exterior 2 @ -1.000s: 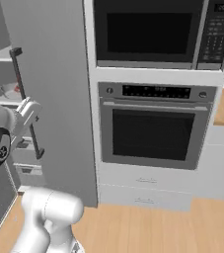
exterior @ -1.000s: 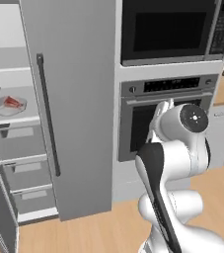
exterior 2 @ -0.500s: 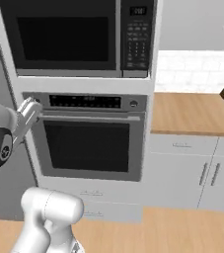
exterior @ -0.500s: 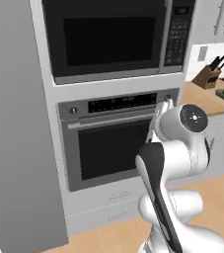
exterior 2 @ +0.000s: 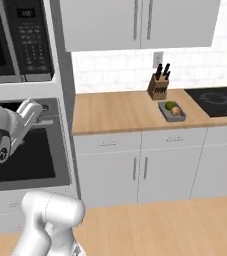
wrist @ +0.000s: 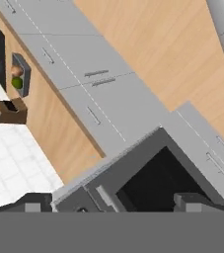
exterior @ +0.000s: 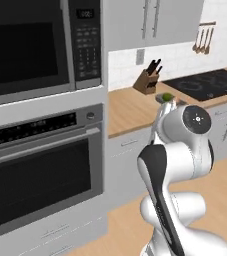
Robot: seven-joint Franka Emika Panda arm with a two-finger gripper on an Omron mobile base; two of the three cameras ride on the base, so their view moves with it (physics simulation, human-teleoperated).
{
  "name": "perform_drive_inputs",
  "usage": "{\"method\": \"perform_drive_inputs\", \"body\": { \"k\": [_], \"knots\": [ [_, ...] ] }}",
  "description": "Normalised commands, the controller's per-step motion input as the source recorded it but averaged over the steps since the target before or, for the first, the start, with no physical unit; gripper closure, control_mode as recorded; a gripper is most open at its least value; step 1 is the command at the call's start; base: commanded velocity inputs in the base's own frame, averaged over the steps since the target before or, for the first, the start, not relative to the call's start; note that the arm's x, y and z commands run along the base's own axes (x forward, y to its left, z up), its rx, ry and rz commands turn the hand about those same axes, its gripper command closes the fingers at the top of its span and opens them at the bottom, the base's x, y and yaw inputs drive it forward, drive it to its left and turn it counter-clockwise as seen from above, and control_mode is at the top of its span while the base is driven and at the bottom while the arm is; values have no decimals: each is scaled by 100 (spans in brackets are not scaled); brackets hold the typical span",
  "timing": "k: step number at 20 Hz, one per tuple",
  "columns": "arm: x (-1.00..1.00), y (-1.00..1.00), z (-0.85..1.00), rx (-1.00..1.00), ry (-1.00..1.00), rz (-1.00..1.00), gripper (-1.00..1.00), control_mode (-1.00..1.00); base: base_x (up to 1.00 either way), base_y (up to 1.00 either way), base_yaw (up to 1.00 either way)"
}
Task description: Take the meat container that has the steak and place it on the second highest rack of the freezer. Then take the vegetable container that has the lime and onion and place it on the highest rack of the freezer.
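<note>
Tool [wrist: 113, 200] released, fingertips [wrist: 34, 201] spread wide at the bottom of the hand view, holding nothing; poised in front of the wall oven [exterior 2: 30, 160], seen in the right base view as a pale hand [exterior 2: 27, 114] level with the oven's control strip. Nearest surface: black-glass oven door [exterior: 40, 185] with a grey bar handle, microwave [exterior: 30, 45] stacked above it. Wood-look floor [exterior 2: 175, 225] below, grey base cabinets [exterior 2: 140, 170] with short bar pulls to the right of the oven column. Light wooden table [exterior 2: 120, 111] running along the wall above those cabinets, white tile backsplash and grey upper cabinets [exterior 2: 140, 22] behind. Vegetable container [exterior 2: 172, 111] resting on the table near its front edge, just in front of the knife block [exterior 2: 158, 85], well apart from the tool. Long axis of the container running left to right along the table, one long side toward the knife block. Lime [exterior 2: 170, 105] at the left end, onion [exterior 2: 175, 111] just to the right of it. Farthest: black cooktop [exterior 2: 215, 101] to the right of the container, utensils [exterior: 201, 41] hanging on the wall.
</note>
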Motion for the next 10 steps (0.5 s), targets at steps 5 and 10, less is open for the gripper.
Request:
{"method": "perform_drive_inputs", "body": {
  "k": [5,10],
  "knots": [
    [0,0,0,0,0,0,-100,100,87,-100,1],
    [0,0,0,0,0,0,-100,100,100,-100,2]
  ]
}}
